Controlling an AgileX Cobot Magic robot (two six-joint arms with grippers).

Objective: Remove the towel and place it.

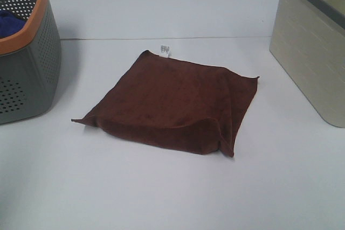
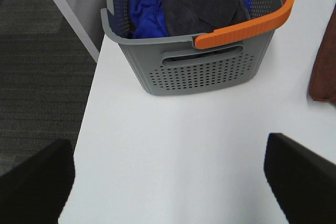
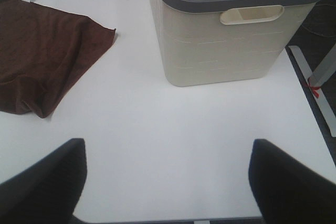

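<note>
1. The towel (image 1: 172, 103) lies folded flat on the white table (image 1: 161, 197), roughly midway between the two baskets and touching neither.
2. Its white tag (image 1: 164, 49) sticks out at the far corner, and the near right corner is bunched into a small fold.
3. The grey basket (image 1: 24, 63) with an orange rim stands at the left edge of the table; it has perforated walls.
4. Inside it lie a blue cloth (image 2: 144, 6) and a dark grey cloth (image 2: 202, 1), the grey one resting partly on the blue.
5. The beige basket (image 1: 312, 52) with a grey rim stands at the right, well apart from the towel; what shows of its inside is bare.
6. The left gripper (image 2: 170, 177) hovers over bare table in front of the grey basket, its fingers (image 2: 302, 177) spread wide and holding nothing.
7. The right gripper (image 3: 168, 182) hovers over bare table in front of the beige basket, its fingers (image 3: 47, 182) also spread wide and holding nothing.
8. In the left wrist view only the towel's edge shows, beside the grey basket.
9. Neither gripper touches the towel.
</note>
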